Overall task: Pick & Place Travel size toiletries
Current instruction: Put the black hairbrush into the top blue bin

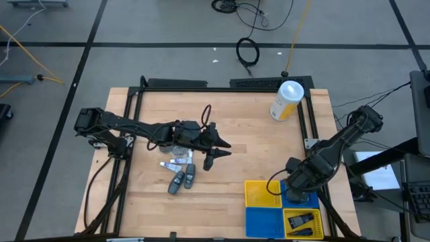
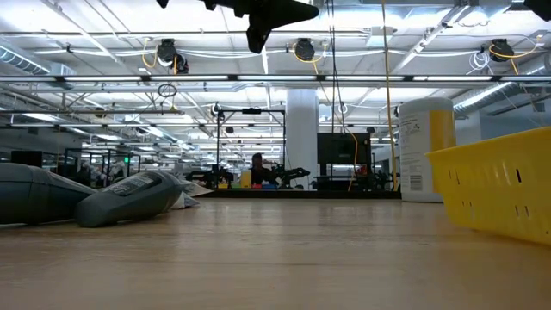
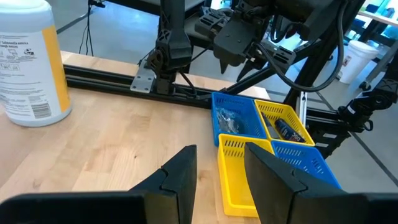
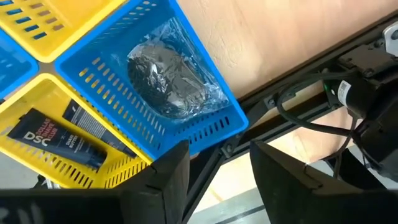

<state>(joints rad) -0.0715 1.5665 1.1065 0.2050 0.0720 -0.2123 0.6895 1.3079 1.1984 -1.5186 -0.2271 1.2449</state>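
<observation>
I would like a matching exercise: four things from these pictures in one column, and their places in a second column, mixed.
Things:
1. wrapped round piece
2. dark tube
3. white-and-yellow canister
4. dark grey oblong pieces

Places:
A. on the bare table under the left arm
B. standing at the table's far edge
C. in a yellow basket compartment
D. in a blue basket compartment

Pairs: 1-D, 2-C, 3-B, 4-A

readable: "dsc" in white on the dark tube (image 4: 59, 144) lying in the yellow basket (image 4: 37, 168); smaller white lines beside it too fine to read. canister (image 3: 28, 62) label print and barcode illegible.
</observation>
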